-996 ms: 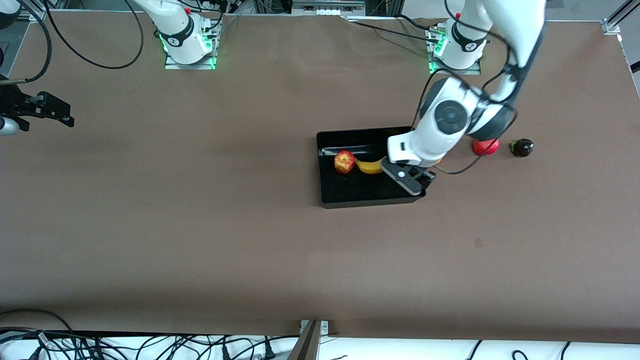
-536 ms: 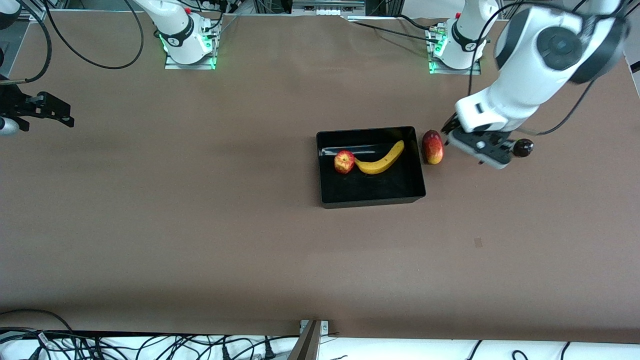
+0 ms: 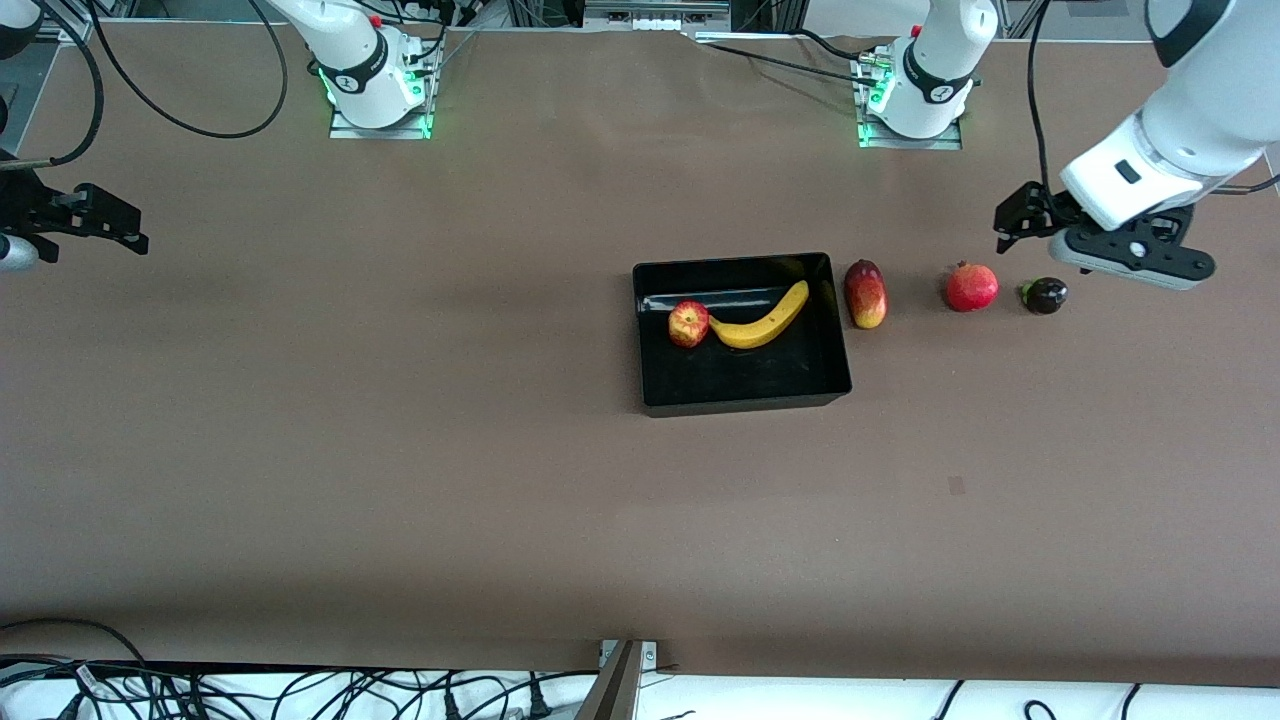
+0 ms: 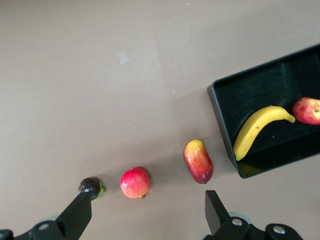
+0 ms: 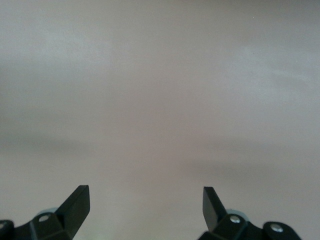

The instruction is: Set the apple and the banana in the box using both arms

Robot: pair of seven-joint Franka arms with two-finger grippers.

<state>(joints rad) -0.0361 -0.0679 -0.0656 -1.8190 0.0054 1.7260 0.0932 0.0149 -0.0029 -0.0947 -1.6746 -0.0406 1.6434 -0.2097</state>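
Since a second ago the left gripper point(image 3: 1010, 222) has left the box point(image 3: 742, 402), jaws wide and empty. Inside lie the apple point(image 3: 688, 324) and, touching it, the banana point(image 3: 763, 319). Right gripper point(image 5: 145, 200) waits, open, at the right arm's end of the table.

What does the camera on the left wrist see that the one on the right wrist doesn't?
Only the left wrist view shows the black box holding the banana and the apple, with a red-yellow oval fruit, a round red fruit and a small dark fruit lined up beside it. The right wrist view shows nothing of its own. Both share bare brown table and their own open gripper: left gripper, right gripper.
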